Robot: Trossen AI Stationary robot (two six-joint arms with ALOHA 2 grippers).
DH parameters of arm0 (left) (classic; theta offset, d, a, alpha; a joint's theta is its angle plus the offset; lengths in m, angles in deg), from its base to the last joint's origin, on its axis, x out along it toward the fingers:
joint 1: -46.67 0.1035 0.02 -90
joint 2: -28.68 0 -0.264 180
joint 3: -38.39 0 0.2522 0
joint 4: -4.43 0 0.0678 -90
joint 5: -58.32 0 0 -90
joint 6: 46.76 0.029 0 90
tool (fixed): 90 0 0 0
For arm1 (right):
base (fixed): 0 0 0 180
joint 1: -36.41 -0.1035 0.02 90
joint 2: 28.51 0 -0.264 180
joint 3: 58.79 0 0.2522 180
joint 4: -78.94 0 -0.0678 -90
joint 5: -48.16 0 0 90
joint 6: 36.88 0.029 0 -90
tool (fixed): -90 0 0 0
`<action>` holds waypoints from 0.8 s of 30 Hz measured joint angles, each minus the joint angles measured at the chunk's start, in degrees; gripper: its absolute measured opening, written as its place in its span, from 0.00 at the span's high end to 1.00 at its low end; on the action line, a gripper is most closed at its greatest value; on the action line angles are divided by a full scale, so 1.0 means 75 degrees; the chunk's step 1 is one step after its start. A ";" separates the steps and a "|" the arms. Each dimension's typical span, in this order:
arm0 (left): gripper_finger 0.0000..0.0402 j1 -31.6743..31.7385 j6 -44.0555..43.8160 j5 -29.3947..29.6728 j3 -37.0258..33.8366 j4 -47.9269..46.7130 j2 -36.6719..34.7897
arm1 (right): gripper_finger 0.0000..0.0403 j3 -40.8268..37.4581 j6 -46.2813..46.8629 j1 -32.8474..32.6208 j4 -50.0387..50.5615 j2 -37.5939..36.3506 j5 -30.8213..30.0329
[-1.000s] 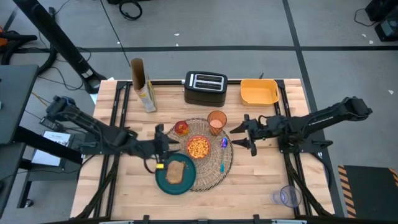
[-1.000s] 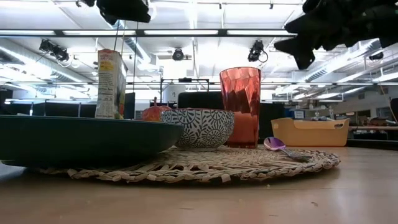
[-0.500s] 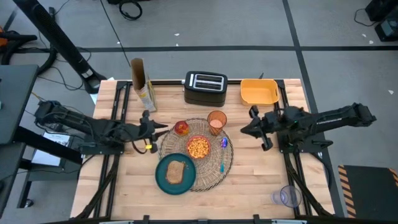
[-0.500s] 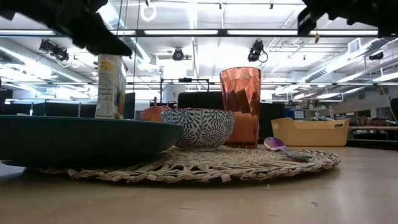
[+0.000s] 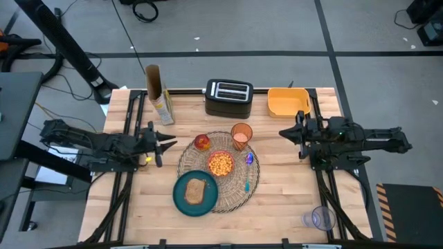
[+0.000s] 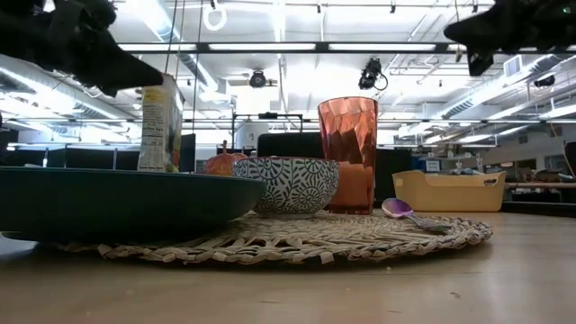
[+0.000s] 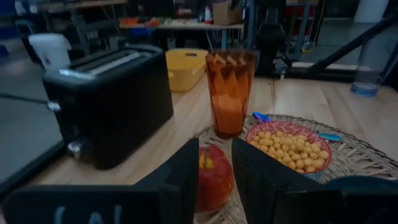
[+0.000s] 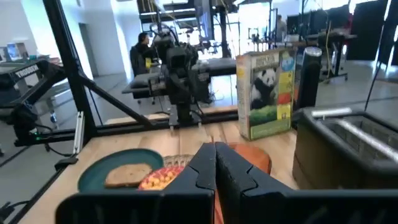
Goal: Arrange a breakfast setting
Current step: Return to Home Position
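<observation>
A round woven placemat (image 5: 235, 190) lies mid-table. On it are a dark teal plate (image 5: 181, 200) with a toast slice (image 5: 196, 191), a red bowl (image 5: 221, 164) of yellow cereal balls, an orange cup (image 5: 241, 135), a red apple (image 5: 202, 142) and a blue spoon (image 5: 248, 170). The plate overhangs the mat's near left edge. My left gripper (image 5: 165, 143) hovers left of the mat, open, with nothing between its fingers; in its wrist view the apple (image 7: 212, 179) shows beyond the gap. To the mat's right, my right gripper (image 5: 284, 133) is shut and empty.
A black toaster (image 5: 228, 98) and a yellow-orange bin (image 5: 288, 102) stand along the far edge. A cereal box (image 5: 162, 105) stands at the far left. A clear cup (image 5: 320, 218) sits near the table's front right corner.
My left gripper has drawn back from the plate's far rim toward the table's left edge. My right gripper has pulled away from the mat toward the right edge and has shut. The setting's things have stayed where they were.
</observation>
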 joint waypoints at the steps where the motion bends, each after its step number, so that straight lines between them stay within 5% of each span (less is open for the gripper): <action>1: 0.75 0.0000 0.0086 -0.0003 0.0000 -0.0082 -0.0187 | 0.98 -0.0098 0.0111 0.0000 0.0061 -0.0128 0.0006; 8: 0.75 0.0000 0.0093 -0.0069 0.0000 -0.1357 -0.1280 | 0.99 -0.0729 0.0232 0.0000 0.0048 -0.0571 0.0026; 17: 0.75 0.0385 0.0705 -0.2090 -0.0204 -0.1379 -0.2354 | 0.99 -0.1327 0.0000 0.0006 -0.0080 -0.1230 0.0886; 24: 0.81 0.1129 0.0365 -0.2323 -0.0210 -0.1483 -0.2624 | 0.99 -0.2235 0.0150 0.0108 -0.0820 -0.1628 0.1021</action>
